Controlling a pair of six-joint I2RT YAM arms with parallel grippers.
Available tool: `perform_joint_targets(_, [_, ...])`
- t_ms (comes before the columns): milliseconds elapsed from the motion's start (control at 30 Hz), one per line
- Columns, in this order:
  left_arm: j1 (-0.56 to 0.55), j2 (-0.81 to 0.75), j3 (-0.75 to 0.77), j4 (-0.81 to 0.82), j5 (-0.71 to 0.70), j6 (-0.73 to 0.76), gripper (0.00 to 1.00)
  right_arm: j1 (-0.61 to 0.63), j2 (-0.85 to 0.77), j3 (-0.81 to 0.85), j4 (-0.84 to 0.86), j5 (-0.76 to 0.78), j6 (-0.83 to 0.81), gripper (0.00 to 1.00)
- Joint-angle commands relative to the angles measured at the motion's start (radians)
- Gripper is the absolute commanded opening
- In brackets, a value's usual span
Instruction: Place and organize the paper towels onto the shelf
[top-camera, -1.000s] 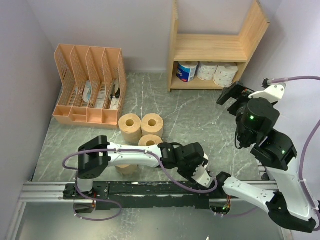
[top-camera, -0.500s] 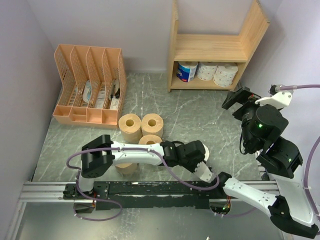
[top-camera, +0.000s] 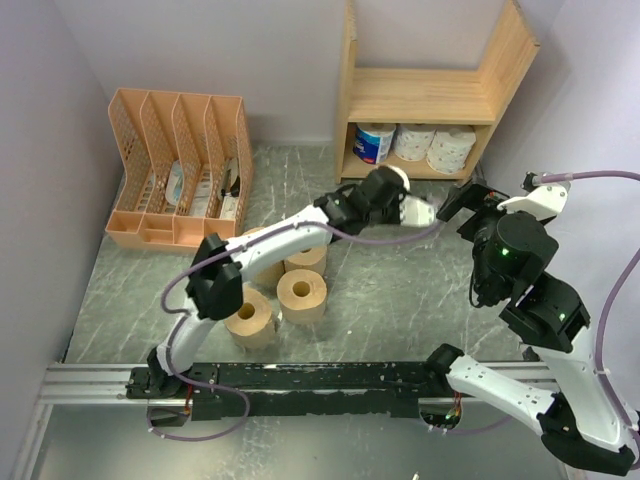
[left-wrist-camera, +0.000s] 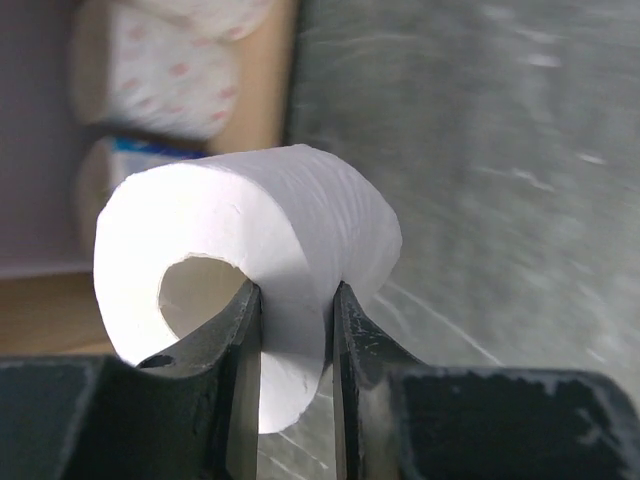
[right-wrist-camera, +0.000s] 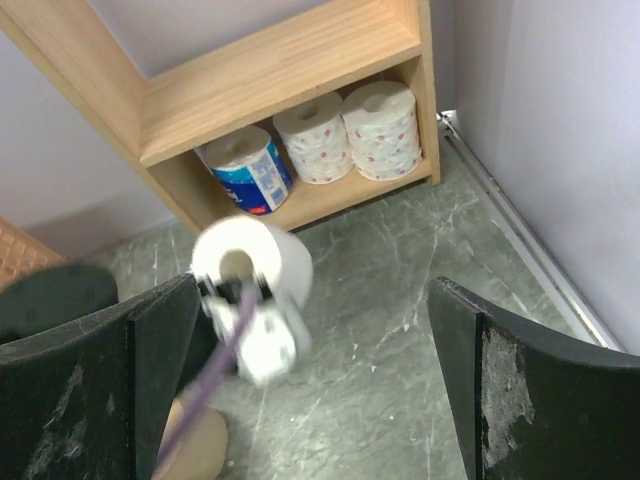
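Observation:
My left gripper (top-camera: 392, 192) is shut on a white paper towel roll (top-camera: 384, 178), held in the air just in front of the wooden shelf (top-camera: 420, 95). In the left wrist view the gripper (left-wrist-camera: 295, 300) pinches the roll's (left-wrist-camera: 250, 250) wall, one finger inside the core. The shelf's lower tier holds a blue-marked roll (top-camera: 375, 142) and two white rolls (top-camera: 413, 140) (top-camera: 450, 148); the upper tier is bare. Several tan rolls (top-camera: 302, 295) stand at the table's middle. My right gripper (top-camera: 470, 200) is open and empty, right of the held roll (right-wrist-camera: 255, 260).
An orange-pink file organizer (top-camera: 180, 170) with papers stands at the back left. The left forearm stretches over the tan rolls. Walls close in on both sides, and a metal rail (top-camera: 90, 378) runs along the near edge.
My left arm swung from the near centre of the table up and back to the front of the shelf, carrying the white roll. My right gripper shifted only slightly.

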Motion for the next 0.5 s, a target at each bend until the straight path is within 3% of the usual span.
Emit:
perform_joint_targets(0, [0.072, 0.157, 0.251, 0.095, -0.178, -0.047, 0.07, -0.001, -0.01, -0.02, 0.064, 0.038, -0.035, 0.98])
perform_joint_targets(267, [0.121, 0.324, 0.339, 0.32, -0.298, 0.034, 0.07, -0.002, -0.007, -0.045, 0.109, 0.064, -0.053, 0.98])
perform_joint_targets(467, [0.167, 0.337, 0.29, 0.458, -0.301, 0.064, 0.07, -0.001, -0.034, -0.046, 0.112, 0.064, -0.052, 0.97])
